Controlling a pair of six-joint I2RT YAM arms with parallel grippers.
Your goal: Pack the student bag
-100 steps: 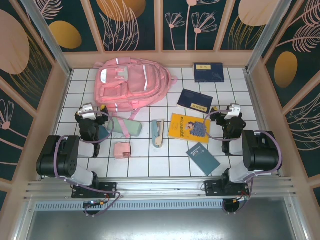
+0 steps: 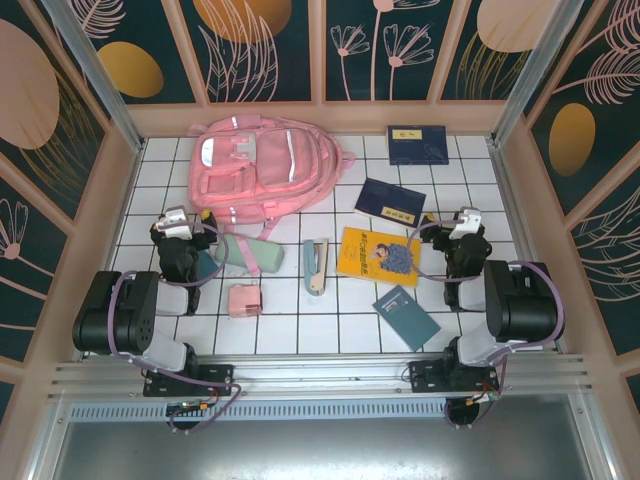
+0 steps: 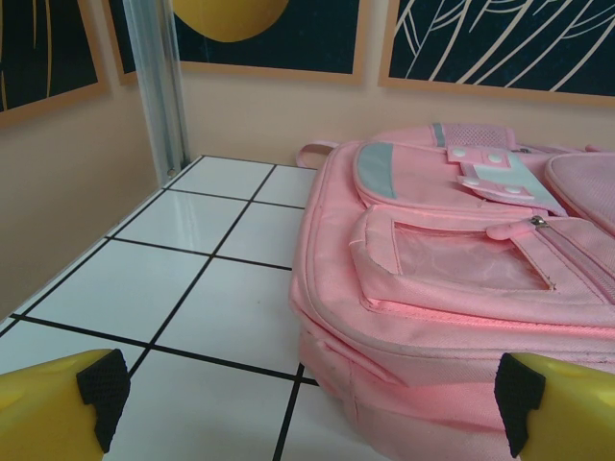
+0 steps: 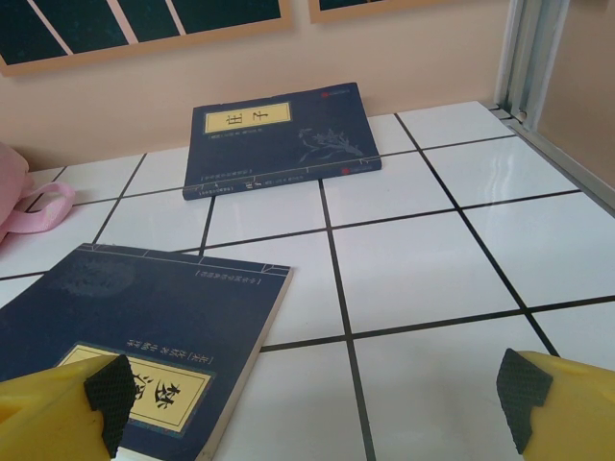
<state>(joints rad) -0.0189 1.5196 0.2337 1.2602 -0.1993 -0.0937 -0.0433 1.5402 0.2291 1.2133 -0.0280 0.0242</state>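
Both left gripper [image 3: 309, 401] and right gripper [image 4: 312, 399] agape over white-tiled table [image 2: 290, 322], leaf-patterned walls [image 2: 262, 50] around.

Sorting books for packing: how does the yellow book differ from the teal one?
The yellow book is larger than the teal book. The yellow book's cover has a purple picture; the teal book's looks nearly plain. The teal book sits more askew than the yellow book. Both lie flat and closed on the tiled table.

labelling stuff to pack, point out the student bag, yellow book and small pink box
student bag [image 2: 262, 165], top external view, front panel
yellow book [image 2: 378, 256], top external view, cover centre
small pink box [image 2: 243, 300], top external view, top face
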